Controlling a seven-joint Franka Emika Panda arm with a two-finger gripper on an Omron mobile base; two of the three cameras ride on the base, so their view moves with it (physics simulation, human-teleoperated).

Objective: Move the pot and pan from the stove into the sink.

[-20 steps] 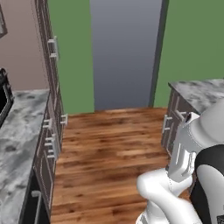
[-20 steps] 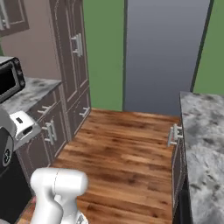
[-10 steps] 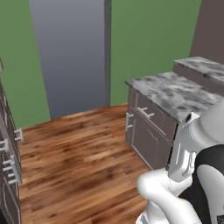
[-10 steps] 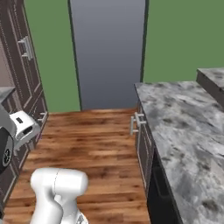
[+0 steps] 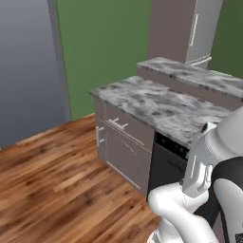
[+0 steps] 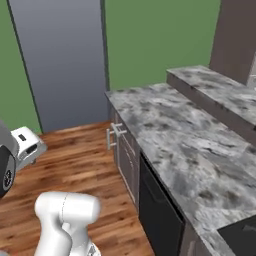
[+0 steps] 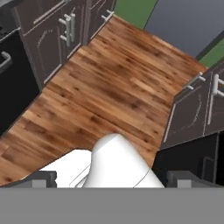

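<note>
The claw (image 7: 112, 180) hangs with its jaws spread wide and holding nothing, the wooden floor (image 7: 109, 87) below it, dark cabinets (image 7: 52, 39) on either side, a grey marbled counter (image 6: 175, 140) nearby

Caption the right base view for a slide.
Marbled grey counter with raised ledge, dark cabinets below, wooden floor, green wall.

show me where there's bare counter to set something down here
The grey marble counter is bare from its corner above the drawer handles back to the raised ledge, which is bare too. It gets tighter at the lower right of the right base view, where a dark edge cuts into the top.
</note>
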